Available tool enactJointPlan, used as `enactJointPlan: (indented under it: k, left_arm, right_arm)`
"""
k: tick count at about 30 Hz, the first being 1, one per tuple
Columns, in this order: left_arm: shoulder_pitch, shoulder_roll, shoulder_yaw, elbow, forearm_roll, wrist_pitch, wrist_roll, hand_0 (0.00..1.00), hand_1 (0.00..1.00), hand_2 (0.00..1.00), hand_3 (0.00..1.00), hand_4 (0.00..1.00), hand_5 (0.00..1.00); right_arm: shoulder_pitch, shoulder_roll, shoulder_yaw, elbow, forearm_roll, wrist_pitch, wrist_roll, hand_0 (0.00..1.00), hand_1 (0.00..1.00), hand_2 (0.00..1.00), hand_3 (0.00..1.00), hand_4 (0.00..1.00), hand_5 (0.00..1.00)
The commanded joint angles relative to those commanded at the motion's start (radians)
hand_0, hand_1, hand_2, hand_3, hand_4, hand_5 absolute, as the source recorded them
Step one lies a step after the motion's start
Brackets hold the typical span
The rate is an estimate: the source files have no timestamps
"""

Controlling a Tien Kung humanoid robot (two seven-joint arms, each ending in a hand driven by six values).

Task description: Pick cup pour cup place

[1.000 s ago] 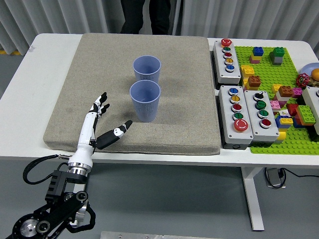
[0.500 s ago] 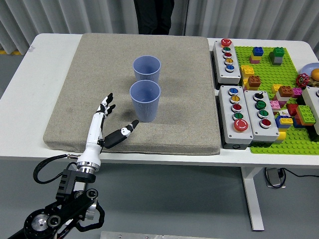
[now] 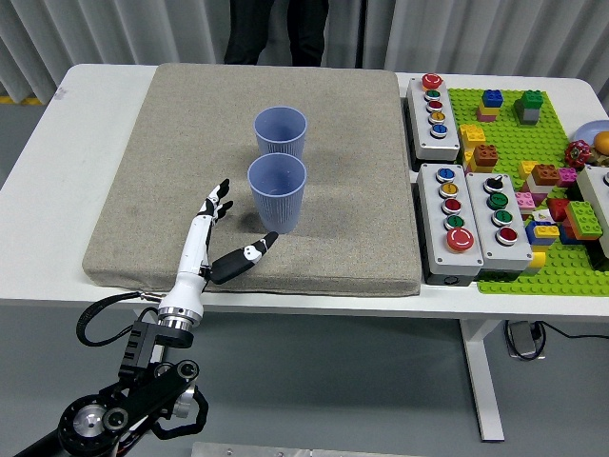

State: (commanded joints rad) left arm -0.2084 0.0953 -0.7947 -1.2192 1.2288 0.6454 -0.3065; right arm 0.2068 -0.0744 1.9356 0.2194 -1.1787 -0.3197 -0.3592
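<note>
- Closing on the near cup, the left hand has slid right and forward across the mat over the last second; a second ago it sat already just left of the cup, and now it is a little closer.
- Its fingers are spread and hold nothing, with the thumb angled under the cup's near left side; nothing touches yet.
- The near cup stands upright on the mat, unmoved, and the far cup stands just behind it, also unmoved.
- The pick looks about to begin: the open span must still pass round the cup wall before it closes.
- The right hand is out of view.
</note>
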Motion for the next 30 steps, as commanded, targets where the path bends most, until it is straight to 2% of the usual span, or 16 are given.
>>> enactJointPlan:
  k: [13,30]
  left_arm:
    - [-0.060,-0.031,-0.032,0.067,-0.007,0.000,0.007,0.863,0.894,0.998,0.998,0.973,0.360]
    - [-0.055,-0.033,-0.012,0.050,0.010,-0.010,0.018,0.869,0.901,0.998,0.998,0.980,0.386]
  right_arm:
    - [0.002,0.000,0.001,0.000,-0.005,0.001,0.000,0.677,0.615,0.567,0.580,0.002,0.187]
    - [-0.003,-0.001,0.011,0.001,-0.021,0.010,-0.003,0.677,0.615,0.567,0.581,0.002,0.185]
